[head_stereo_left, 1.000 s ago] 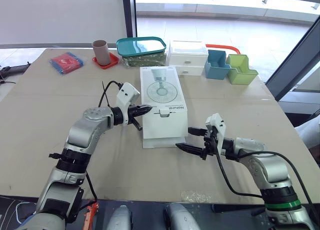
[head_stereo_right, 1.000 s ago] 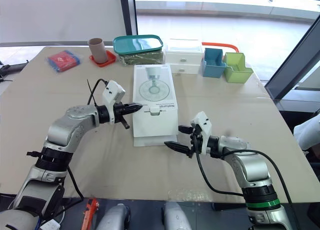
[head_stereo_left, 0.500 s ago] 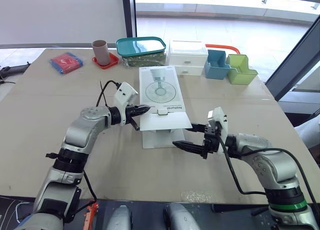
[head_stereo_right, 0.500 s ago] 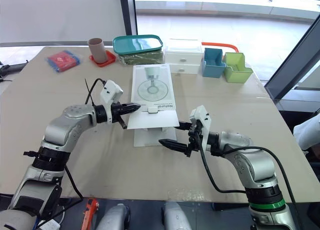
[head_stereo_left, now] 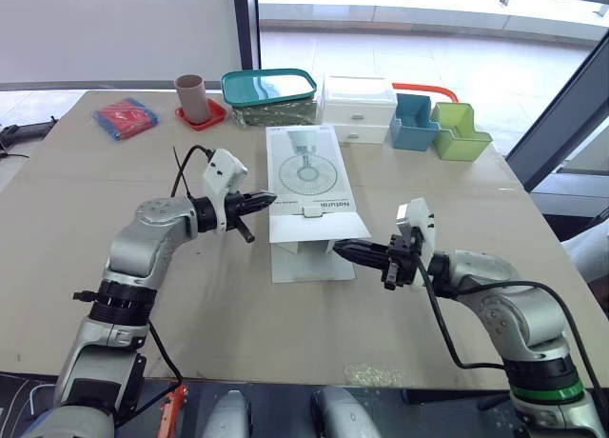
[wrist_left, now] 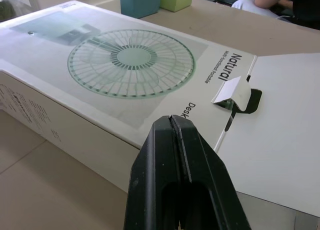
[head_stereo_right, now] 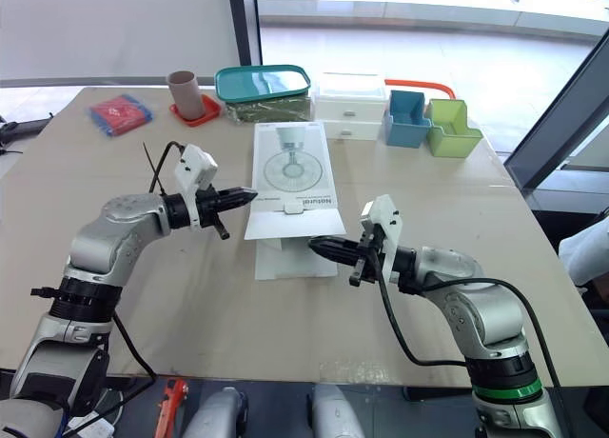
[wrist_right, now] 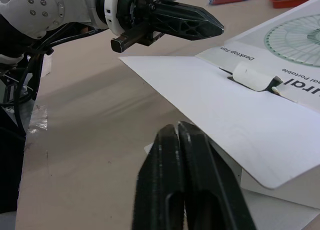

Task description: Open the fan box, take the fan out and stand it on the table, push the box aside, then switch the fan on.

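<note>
From the head camera, the fan box [head_stereo_left: 306, 171] lay flat at the middle of the table [head_stereo_left: 76, 209], its near lid flap [head_stereo_left: 314, 227] raised off the body. The left gripper [head_stereo_left: 265, 201], jaws shut on nothing, pointed at the flap's left edge. The right gripper [head_stereo_left: 343, 248], likewise closed and empty, sat at the flap's near right corner, seemingly just under it. In the left wrist view the closed fingers [wrist_left: 165, 155] aimed at the box's side, and the tuck tab [wrist_left: 234, 91] stood free of its slot. In the right wrist view the pressed-together fingers [wrist_right: 165, 155] lay just below the flap. Opening looked half done; next, the flap probably needed swinging fully back to reach the fan.
</note>
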Available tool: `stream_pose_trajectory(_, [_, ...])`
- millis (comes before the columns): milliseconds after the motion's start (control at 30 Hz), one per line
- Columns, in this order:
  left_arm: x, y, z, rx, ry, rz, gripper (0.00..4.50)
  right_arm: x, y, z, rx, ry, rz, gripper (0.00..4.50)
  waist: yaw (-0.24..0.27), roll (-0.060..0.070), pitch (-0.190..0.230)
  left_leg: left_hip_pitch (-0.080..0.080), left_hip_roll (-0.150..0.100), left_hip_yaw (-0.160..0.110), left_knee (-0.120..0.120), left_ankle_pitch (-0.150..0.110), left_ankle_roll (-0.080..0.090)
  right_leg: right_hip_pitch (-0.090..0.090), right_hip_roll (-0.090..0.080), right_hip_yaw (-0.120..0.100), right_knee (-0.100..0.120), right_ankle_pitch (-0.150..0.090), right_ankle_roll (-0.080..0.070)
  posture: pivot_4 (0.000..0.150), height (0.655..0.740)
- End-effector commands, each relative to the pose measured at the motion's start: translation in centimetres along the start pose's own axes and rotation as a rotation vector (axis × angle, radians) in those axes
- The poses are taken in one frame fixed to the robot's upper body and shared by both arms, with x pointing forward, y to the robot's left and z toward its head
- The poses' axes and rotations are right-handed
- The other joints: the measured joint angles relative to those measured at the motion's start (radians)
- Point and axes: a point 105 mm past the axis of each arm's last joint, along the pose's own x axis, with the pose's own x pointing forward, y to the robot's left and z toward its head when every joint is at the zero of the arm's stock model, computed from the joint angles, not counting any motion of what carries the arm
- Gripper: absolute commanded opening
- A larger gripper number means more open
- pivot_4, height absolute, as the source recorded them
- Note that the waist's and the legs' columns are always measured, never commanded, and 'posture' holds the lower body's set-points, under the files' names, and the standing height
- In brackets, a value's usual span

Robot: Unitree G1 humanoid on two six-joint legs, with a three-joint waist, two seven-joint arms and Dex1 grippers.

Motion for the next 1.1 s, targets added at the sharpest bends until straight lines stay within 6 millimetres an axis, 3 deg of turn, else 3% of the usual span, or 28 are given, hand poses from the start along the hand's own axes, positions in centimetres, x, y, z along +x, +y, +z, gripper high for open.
stream_pose_trajectory(33, [-1.1,0.5,1.2,0.054,-0.052,0.015,0.00,-0.5,-0.3,2.3,-0.085,-0.064,-0.022,0.09,0.000,0.000,0.000,0.000,0.000,0.000,0.000,0.000,0.000,0.000,0.000,0.000,0.000,0.000,0.000,0.150,0.7400])
stream_pose_trajectory(400, [-1.1,-0.2,1.4,0.104,-0.081,-0.010,0.00,0.1,-3.2,3.9,-0.302,-0.118,-0.168,0.09,0.000,0.000,0.000,0.000,0.000,0.000,0.000,0.000,0.000,0.000,0.000,0.000,0.000,0.000,0.000,0.150,0.7400])
stream_pose_trajectory(567, [-1.2,0.0,2.5,0.107,-0.143,-0.002,0.00,0.7,-4.3,5.2,-0.377,-0.164,-0.222,0.09,0.001,-0.001,0.000,0.000,0.000,0.000,0.000,0.000,0.000,0.000,0.000,0.000,0.000,0.000,0.000,0.150,0.7400])
stream_pose_trajectory(900, [-2.3,0.7,5.9,0.144,-0.299,0.011,0.00,2.9,-7.2,4.8,-0.415,-0.101,-0.363,0.09,0.001,0.000,0.001,-0.001,0.001,0.000,0.000,0.000,0.000,-0.001,0.000,-0.001,0.000,0.002,-0.003,0.150,0.7400])
stream_pose_trajectory(1000, [-1.9,0.2,5.8,0.145,-0.301,0.006,0.00,3.3,-7.4,3.7,-0.402,-0.058,-0.365,0.09,0.001,0.000,0.001,-0.001,0.001,0.000,0.000,0.000,0.000,-0.001,0.000,-0.001,0.000,0.001,-0.002,0.150,0.7400])
stream_pose_trajectory(1100, [-0.8,0.0,4.3,0.135,-0.231,0.020,0.00,3.6,-7.6,3.3,-0.394,-0.041,-0.373,0.09,0.001,0.000,0.001,-0.001,0.001,0.000,0.000,0.000,0.000,-0.001,0.000,-0.001,0.000,0.001,-0.002,0.150,0.7400])
